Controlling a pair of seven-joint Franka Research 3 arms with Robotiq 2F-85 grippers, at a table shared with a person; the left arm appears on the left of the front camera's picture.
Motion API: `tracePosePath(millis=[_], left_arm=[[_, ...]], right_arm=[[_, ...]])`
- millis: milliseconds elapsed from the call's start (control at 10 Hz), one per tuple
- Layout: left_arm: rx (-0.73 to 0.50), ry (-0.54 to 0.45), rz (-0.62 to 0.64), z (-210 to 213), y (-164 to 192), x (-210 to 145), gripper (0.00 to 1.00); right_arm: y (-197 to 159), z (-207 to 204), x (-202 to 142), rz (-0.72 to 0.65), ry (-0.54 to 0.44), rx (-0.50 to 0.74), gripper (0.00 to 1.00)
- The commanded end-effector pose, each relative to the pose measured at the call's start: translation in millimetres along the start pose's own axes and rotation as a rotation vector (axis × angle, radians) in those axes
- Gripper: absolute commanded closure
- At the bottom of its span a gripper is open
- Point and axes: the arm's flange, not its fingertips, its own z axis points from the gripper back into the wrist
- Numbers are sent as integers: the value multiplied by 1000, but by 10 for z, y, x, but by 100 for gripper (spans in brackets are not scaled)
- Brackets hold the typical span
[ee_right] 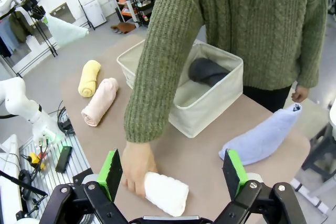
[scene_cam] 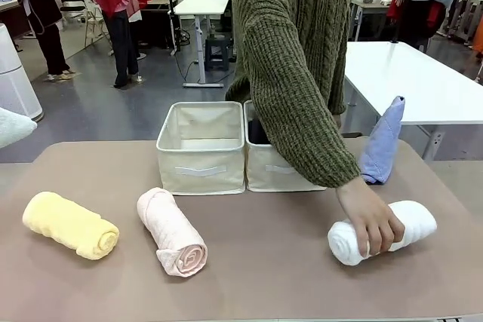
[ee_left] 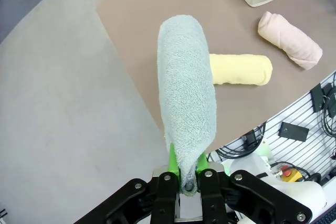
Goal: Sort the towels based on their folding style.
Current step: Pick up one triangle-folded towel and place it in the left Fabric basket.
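Table (scene_cam: 264, 277), seen from the robot's side.

- Far middle: left bin (scene_cam: 201, 157) and right bin (scene_cam: 275, 175), side by side.
- Binned towel (ee_right: 207, 71) lies inside the right bin.
- Near row, left to right: left rolled towel (scene_cam: 70, 225) near the table's left edge. Middle rolled towel (scene_cam: 171, 231) is near it, before the left bin. Right rolled towel (scene_cam: 411, 224) is well apart, near the right edge.
- Person's hand (scene_cam: 371, 220) rests on the right rolled towel; the arm crosses before the right bin.
- Folded towel (scene_cam: 382, 141): just right of the right bin, behind the right rolled towel.
- Held towel (ee_left: 186, 103): clamped in the left gripper (ee_left: 186, 174), beyond the table's left edge.
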Motion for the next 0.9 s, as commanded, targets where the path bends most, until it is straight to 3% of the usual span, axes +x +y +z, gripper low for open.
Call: tracePosePath(millis=[0, 800], left_arm=[[-4, -11, -10, 25, 6, -27, 87], [0, 0, 0, 0, 0, 0, 87]], right_arm=[[-1, -5, -2, 3, -16, 11, 0], [-1, -5, -2, 3, -16, 11, 0]])
